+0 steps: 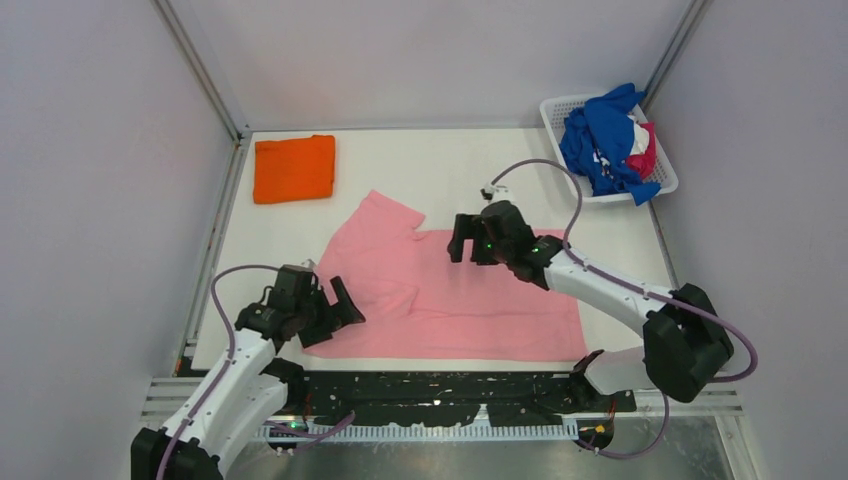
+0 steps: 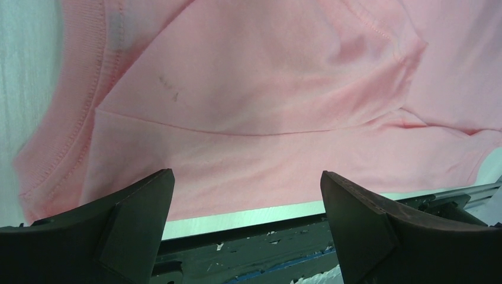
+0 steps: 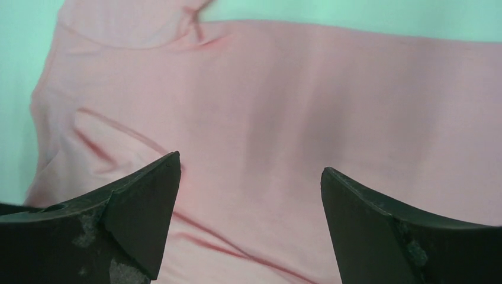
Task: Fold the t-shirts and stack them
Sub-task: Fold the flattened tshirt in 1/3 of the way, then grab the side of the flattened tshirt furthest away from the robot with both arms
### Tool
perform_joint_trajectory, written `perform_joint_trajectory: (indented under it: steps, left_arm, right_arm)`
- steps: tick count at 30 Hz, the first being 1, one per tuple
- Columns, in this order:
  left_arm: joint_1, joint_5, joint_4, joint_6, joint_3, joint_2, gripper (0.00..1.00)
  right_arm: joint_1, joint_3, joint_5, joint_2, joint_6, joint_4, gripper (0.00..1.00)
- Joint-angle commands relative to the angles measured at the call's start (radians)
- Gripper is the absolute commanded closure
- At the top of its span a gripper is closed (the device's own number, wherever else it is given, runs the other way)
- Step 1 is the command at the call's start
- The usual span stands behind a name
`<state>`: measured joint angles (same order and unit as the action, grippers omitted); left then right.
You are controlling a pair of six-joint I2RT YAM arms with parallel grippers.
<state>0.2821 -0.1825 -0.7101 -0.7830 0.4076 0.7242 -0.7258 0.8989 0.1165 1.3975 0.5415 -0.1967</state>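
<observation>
A light pink t-shirt lies spread on the white table, partly folded, one sleeve pointing to the far left. An orange t-shirt lies folded at the far left corner. Blue, magenta and white t-shirts are heaped in the basket. My left gripper hangs open over the pink shirt's near left edge, nothing between its fingers. Over the shirt's far edge, my right gripper stands open above the pink cloth, holding nothing.
The white slatted basket stands at the far right corner. Grey walls close in the table on three sides. A black scuffed strip runs along the near edge by the arm bases.
</observation>
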Motion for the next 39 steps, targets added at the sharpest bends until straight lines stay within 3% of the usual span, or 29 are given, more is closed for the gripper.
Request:
perform_joint_trajectory:
  steps: [1, 7, 12, 20, 33, 39]
  left_arm:
    - [0.002, -0.078, 0.029, 0.044, 0.049, 0.032, 0.01]
    - [0.003, -0.089, 0.047, 0.098, 0.185, 0.117, 0.01]
    - [0.003, -0.1, 0.21, 0.086, 0.198, 0.195, 0.01]
    - [0.005, -0.125, 0.214, 0.099, 0.177, 0.452, 0.01]
    - [0.014, -0.059, 0.126, 0.04, 0.013, 0.322, 0.01]
    - [0.014, -0.001, 0.106, 0.042, 0.08, 0.288, 0.01]
  right_arm:
    - [0.078, -0.11, 0.039, -0.129, 0.01, -0.014, 0.05]
    - [0.094, -0.226, 0.183, -0.325, 0.064, -0.196, 0.05]
    - [0.105, -0.367, 0.173, -0.474, 0.139, -0.289, 0.04]
    - [0.122, -0.464, 0.213, -0.549, 0.221, -0.34, 0.05]
    - [0.186, -0.432, 0.196, -0.508, 0.178, -0.303, 0.05]
    - [0.212, -0.392, 0.155, -0.47, 0.138, -0.26, 0.05]
